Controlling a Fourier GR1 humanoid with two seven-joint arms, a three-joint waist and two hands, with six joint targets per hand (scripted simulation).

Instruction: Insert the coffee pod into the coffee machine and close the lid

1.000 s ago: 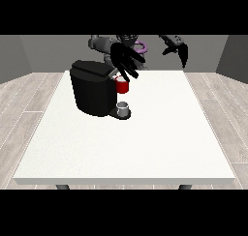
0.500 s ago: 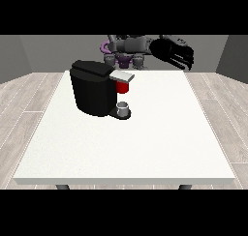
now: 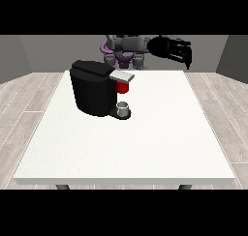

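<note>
Hand at the view's right (image 3: 170, 49) hovers high, well clear of the machine (image 3: 97, 89); fingers hang loosely apart, holding nothing, lid looks down.

Grey walls (image 3: 29, 53); pale wood-plank floor (image 3: 24, 104); large white table (image 3: 145, 148).

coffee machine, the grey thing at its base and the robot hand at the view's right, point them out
coffee machine (image 3: 93, 92), front view, on its black front side.
grey thing (image 3: 123, 107), front view, on its side.
robot hand at the view's right (image 3: 178, 50), front view, on its back.
</note>
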